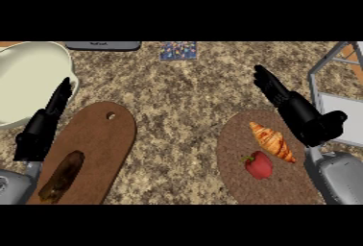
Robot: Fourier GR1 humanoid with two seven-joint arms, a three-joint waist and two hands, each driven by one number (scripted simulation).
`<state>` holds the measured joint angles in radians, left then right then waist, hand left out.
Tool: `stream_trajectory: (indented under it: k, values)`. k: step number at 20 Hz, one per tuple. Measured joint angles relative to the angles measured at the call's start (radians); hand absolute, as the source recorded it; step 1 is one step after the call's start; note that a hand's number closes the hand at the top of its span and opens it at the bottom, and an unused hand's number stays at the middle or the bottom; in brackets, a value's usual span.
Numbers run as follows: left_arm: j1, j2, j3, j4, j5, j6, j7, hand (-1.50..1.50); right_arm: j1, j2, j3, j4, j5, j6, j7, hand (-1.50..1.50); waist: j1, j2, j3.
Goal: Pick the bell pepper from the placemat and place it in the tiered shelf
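Head view: a speckled stone counter [177, 96] is seen from steeply above. Near its right edge a round brown placemat [237, 185] is laid, and on it the red bell pepper [259, 165] is found, toward the mat's middle, with a croissant [273, 141] just beside it on the far side. The right hand [301, 117] is held above the placemat's far right edge, fingers straight and spread apart, nothing gripped; the pepper is not touched by it. The tiered shelf [340, 96] is seen at the counter's right edge, its grey frame and white tray partly cut off. Near the left edge a wooden cutting board [99, 139] carries a dark elongated item [62, 177]. The left hand [44, 125] is held over the board's left edge, fingers straight, holding nothing. A cream bowl [28, 81] sits at the far left corner.
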<state>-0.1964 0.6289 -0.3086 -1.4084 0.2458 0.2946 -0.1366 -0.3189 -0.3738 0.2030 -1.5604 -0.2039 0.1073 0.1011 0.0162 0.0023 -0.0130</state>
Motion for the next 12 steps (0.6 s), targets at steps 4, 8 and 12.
stream_trajectory:
  k: [4,8,12]
  values:
    - [0.043,-0.050,0.019,0.043,0.060,-0.005,0.059,0.00,0.008,-0.074,-0.070,-0.023,0.003,0.065,-0.135,1.50,-0.017,-0.001,0.009]
    - [0.095,-0.114,0.031,0.088,0.153,-0.014,0.147,0.00,-0.005,-0.220,-0.168,-0.016,0.102,0.068,-0.235,1.50,-0.034,0.003,0.011]
    - [0.089,-0.149,0.043,0.074,0.209,-0.028,0.218,0.00,0.044,-0.271,-0.239,0.158,0.123,0.107,-0.382,-1.50,-0.018,0.003,0.020]
